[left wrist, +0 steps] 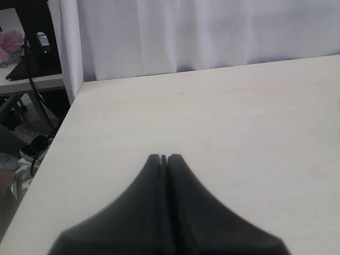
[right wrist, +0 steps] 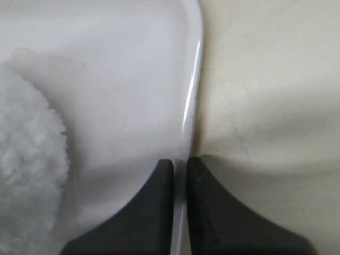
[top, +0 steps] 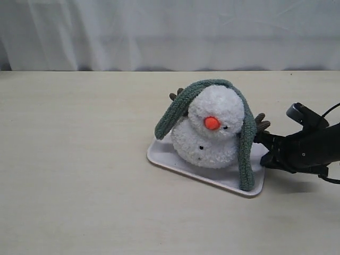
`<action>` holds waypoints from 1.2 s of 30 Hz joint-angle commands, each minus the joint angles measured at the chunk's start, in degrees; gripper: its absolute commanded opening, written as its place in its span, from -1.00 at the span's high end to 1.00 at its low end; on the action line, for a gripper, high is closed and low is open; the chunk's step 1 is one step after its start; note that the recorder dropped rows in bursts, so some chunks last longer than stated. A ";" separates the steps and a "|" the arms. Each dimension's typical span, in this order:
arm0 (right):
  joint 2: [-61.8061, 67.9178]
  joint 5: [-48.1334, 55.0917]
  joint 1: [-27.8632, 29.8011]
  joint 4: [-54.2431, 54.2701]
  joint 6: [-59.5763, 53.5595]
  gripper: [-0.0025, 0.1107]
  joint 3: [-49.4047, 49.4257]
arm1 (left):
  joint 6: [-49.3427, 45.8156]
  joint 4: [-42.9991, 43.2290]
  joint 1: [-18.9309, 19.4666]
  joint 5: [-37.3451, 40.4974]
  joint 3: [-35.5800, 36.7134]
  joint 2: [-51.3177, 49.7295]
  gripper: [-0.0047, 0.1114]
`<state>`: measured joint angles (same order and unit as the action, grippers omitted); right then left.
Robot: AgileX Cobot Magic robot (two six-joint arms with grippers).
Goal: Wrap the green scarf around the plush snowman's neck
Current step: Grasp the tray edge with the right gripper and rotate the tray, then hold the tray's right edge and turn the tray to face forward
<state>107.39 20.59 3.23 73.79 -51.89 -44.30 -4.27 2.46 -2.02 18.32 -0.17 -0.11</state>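
I see the scarf (top: 245,143) draped over the head of the snowman (top: 212,133), which sits on a tray (top: 164,156) right of centre. My right claw (right wrist: 180,162) pinches the tray's rim at its right edge. My left claw (left wrist: 163,158) is closed above the table (left wrist: 239,117).

Soft even light, faint shadows, right wrist view blurred close-up

The fluffy white plush snowman (top: 210,144) has an orange nose (top: 212,123). The long ribbed knit scarf (top: 246,149) is grey-green. The flat tray (top: 164,154) is white.
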 commanded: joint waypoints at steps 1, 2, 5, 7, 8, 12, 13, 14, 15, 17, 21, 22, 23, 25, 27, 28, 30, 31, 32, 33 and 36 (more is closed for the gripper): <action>0.22 -0.63 -0.04 -1.18 -2.31 0.89 -1.17 | 0.09 -0.09 0.01 -0.66 0.17 0.11 0.92; 0.22 -0.63 -0.04 -1.18 -2.61 0.89 -1.56 | 0.09 -0.09 0.01 -0.66 0.17 0.11 0.92; 0.22 -0.35 -0.04 -1.18 -5.26 0.89 -3.14 | 0.09 -0.09 0.01 -0.66 0.17 0.11 0.92; 0.22 -0.35 -0.04 -1.18 -6.01 0.89 -3.92 | 0.09 -0.09 0.01 -0.66 0.17 0.11 0.92; 0.22 -0.35 -0.04 -1.18 -6.01 0.89 -4.39 | 0.09 -0.09 0.01 -0.66 0.17 0.11 0.92; 0.85 0.26 -0.04 -1.18 -9.20 0.89 -6.25 | 0.09 -0.09 0.01 -0.66 0.17 0.11 0.92; 1.13 0.53 -0.04 -1.18 -10.12 0.89 -6.69 | 0.09 -0.09 0.01 -0.66 0.17 0.11 0.92; 1.38 0.53 -0.04 -1.18 -10.78 0.89 -7.08 | 0.09 -0.09 0.01 -0.66 0.17 0.11 0.92; 1.64 0.53 -0.04 -1.18 -11.06 0.89 -7.56 | 0.09 -0.09 0.01 -0.66 0.17 0.11 0.92; 2.27 0.53 -0.04 -1.18 -11.49 0.88 -8.39 | 0.09 -0.09 0.01 -0.66 0.17 0.11 0.92; 2.82 0.53 -0.04 -1.77 -11.91 0.88 -9.04 | 0.09 -0.09 0.01 -0.66 0.17 0.11 0.92; 2.59 0.53 -0.04 -2.08 -11.91 0.86 -9.04 | 0.09 -0.09 0.01 -0.66 0.17 0.11 0.92; 2.14 0.53 0.09 -2.99 -11.19 0.80 -9.04 | 0.09 -0.09 0.01 -0.66 0.17 0.11 0.92; 1.14 0.41 0.09 -5.33 -9.10 0.71 -9.04 | 0.09 -0.09 0.01 -0.66 0.17 0.11 0.92; -0.29 0.41 0.09 -9.50 -4.93 0.57 -9.04 | 0.09 -0.09 0.01 -0.66 0.17 0.11 0.92; -0.91 0.41 0.09 -11.42 -2.95 0.51 -9.04 | 0.09 -0.09 0.01 -0.66 0.17 0.11 0.92; -2.28 0.60 0.09 -17.07 2.31 0.39 -9.04 | 0.09 -0.09 0.01 -0.66 0.17 0.11 0.92; -2.78 1.27 0.09 -19.97 5.31 0.36 -9.04 | 0.09 -0.09 0.01 -0.66 0.17 0.11 0.92; -2.91 2.51 0.09 -23.06 8.34 0.36 -9.04 | 0.09 -0.09 0.01 -0.66 0.17 0.11 0.92; -2.91 3.61 0.09 -25.66 10.51 0.36 -9.04 | 0.09 -0.09 0.01 -0.66 0.17 0.11 0.92; -2.23 7.82 0.09 -30.53 14.29 0.36 -9.04 | 0.09 -0.09 0.01 -0.66 0.17 0.11 0.92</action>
<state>104.89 24.60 3.23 48.76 -41.83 -53.21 -4.27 2.46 -2.02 18.32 -0.17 -0.11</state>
